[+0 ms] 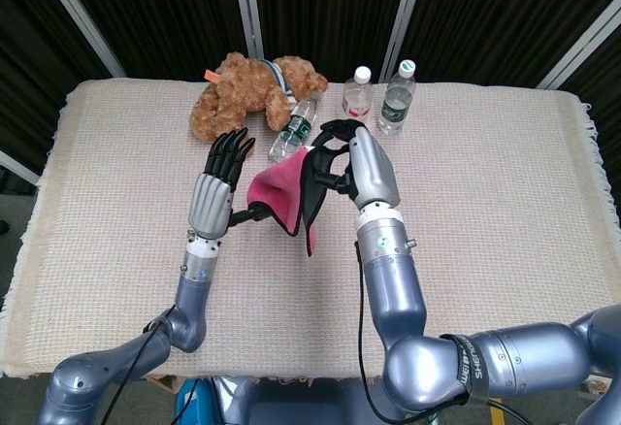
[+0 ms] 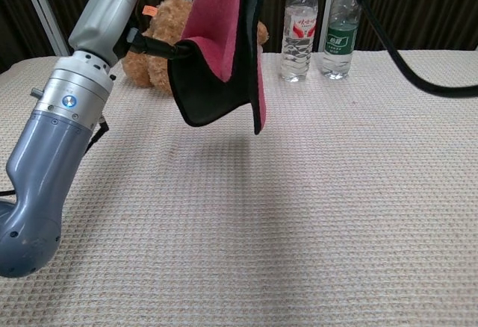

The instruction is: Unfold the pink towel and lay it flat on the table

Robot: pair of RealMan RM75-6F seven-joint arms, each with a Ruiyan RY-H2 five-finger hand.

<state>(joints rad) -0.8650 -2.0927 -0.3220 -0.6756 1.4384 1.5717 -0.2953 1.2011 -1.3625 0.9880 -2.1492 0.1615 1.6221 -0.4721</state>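
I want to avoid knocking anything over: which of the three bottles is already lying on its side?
The bottle beside the teddy bear, just beyond the raised pink towel. The other two stand upright.
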